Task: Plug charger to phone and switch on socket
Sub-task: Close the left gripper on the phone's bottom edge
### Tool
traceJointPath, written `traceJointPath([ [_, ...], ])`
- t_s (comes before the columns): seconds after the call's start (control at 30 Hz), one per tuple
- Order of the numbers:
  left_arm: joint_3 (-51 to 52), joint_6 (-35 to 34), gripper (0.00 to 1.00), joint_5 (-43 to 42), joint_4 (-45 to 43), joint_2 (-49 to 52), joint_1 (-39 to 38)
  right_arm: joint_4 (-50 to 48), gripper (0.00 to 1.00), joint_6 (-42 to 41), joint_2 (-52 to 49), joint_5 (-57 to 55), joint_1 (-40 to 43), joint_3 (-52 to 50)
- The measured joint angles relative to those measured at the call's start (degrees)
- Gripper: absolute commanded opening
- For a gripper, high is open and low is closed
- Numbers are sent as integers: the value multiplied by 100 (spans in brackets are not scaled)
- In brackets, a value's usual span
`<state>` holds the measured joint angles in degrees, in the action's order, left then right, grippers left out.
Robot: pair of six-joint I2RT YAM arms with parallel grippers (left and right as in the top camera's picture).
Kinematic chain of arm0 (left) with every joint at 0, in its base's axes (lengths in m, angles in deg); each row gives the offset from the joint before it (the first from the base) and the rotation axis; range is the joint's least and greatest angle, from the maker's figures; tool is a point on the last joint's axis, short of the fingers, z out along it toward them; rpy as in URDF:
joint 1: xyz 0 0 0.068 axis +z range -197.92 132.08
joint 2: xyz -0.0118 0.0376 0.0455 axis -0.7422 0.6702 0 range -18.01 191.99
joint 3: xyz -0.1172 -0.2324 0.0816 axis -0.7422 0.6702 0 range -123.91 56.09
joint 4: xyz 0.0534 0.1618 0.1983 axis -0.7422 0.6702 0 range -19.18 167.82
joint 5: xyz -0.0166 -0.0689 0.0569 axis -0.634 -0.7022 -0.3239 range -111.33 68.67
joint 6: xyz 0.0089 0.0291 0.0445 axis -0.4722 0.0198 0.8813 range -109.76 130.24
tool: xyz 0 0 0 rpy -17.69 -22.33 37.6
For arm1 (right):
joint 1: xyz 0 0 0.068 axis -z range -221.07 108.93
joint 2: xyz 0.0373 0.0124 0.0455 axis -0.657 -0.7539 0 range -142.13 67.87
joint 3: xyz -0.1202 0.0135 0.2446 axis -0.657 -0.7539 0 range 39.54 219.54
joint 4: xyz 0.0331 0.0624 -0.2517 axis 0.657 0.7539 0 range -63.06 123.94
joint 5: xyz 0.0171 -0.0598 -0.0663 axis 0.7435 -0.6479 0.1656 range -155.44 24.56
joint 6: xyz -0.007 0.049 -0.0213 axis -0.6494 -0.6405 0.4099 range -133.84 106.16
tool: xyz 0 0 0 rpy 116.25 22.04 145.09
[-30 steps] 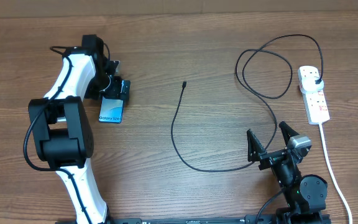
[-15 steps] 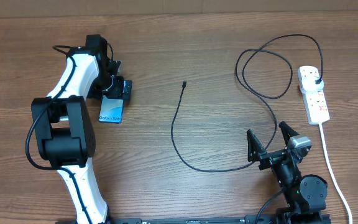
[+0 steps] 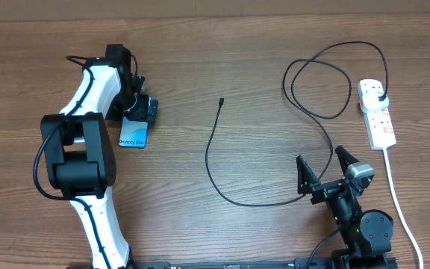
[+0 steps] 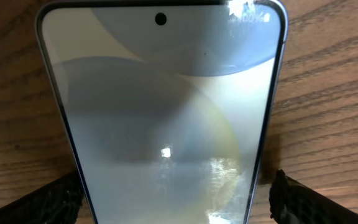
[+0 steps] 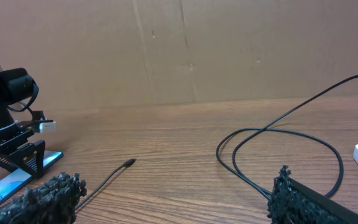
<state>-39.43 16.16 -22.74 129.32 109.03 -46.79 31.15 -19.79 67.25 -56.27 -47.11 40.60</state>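
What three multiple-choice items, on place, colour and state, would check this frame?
1. Where is the connector tip relative to the phone?
A. plugged into it
B. loose on the table, apart from it
C. on its screen
2. What colour is the socket?
A. black
B. white
C. blue
3. How is the right gripper?
A. open and empty
B. shut on the cable
C. shut on the phone
1 B, the tip lies alone on bare wood; 2 B, the strip is white; 3 A, its fingers are spread with nothing between.
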Motion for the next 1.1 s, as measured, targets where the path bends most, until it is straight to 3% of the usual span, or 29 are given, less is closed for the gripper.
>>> traceJointPath([
  [0.3, -13, -22, 93, 42, 26, 15, -2, 0, 100, -2, 0, 0, 0, 0],
  [1.1, -37, -1381, 84, -282, 407, 26, -363, 0, 100, -4, 0, 0, 0, 0],
])
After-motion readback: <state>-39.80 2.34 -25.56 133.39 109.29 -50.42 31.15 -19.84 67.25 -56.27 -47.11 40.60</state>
